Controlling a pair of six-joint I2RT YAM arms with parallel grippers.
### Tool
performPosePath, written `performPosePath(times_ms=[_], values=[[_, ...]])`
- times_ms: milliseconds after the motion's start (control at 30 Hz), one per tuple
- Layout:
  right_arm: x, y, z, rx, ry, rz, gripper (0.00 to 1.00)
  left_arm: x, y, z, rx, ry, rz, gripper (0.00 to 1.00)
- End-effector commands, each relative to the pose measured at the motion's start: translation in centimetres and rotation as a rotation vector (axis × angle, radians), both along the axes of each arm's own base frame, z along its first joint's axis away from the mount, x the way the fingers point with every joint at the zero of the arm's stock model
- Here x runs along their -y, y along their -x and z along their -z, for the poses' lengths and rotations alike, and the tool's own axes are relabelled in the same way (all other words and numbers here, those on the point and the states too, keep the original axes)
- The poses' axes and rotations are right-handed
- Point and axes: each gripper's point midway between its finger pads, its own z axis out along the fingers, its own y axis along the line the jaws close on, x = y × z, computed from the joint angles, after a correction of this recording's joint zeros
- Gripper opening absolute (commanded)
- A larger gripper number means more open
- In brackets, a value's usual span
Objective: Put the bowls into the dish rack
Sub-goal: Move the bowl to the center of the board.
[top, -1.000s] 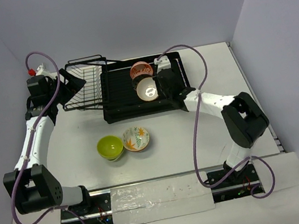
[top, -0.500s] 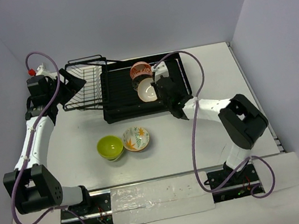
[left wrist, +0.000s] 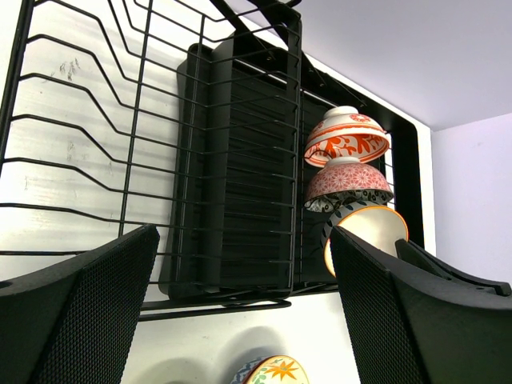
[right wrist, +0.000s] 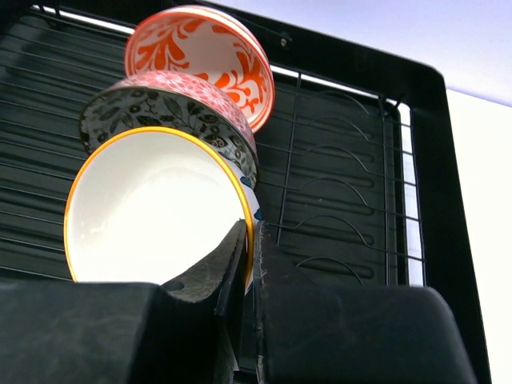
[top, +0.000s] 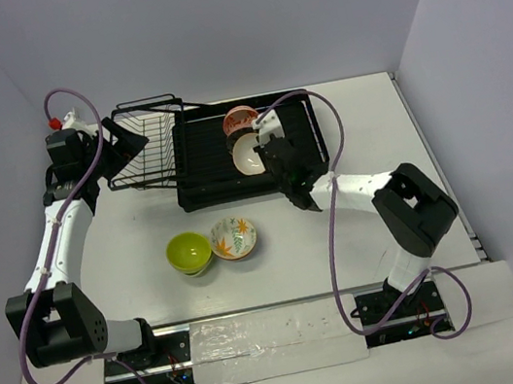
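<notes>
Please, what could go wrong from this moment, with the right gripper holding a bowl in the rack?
1. The right gripper is shut on the rim of the orange-rimmed bowl, which leans tilted against the pink patterned bowl in the dish rack. On release it may slip flat or push its neighbours over.
2. The lime green bowl and the leaf-patterned bowl sit close together, seemingly touching, on the table; grasping one could knock the other.

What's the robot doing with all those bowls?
It's loading bowls into the black dish rack. The right gripper is pinching the rim of a white-inside bowl that leans on other patterned bowls in the rack. The left gripper is open beside the wire basket, holding nothing. A green bowl and a leaf-pattern bowl sit on the table.
</notes>
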Motion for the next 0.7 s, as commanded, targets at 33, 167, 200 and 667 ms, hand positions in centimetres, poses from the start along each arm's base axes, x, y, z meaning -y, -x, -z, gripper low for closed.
performPosePath(times_ms=[33, 167, 200, 667], values=[[-1.6, -0.1, -3.8, 0.129, -0.057, 0.004, 0.00, -0.2, 0.0, -2.6, 0.089, -0.008, -0.006, 0.93], [-1.8, 0.2, -4.6, 0.164, -0.077, 0.001, 0.00, 0.0, -0.3, -2.1, 0.072, 0.004, 0.005, 0.93], [-1.9, 0.1, -4.7, 0.167, -0.075, -0.003, 0.00, 0.1, -0.3, -2.0, 0.070, 0.003, 0.012, 0.93], [-2.0, 0.5, -4.3, 0.175, -0.073, -0.002, 0.00, -0.1, 0.1, -3.0, 0.094, -0.006, 0.002, 0.93]])
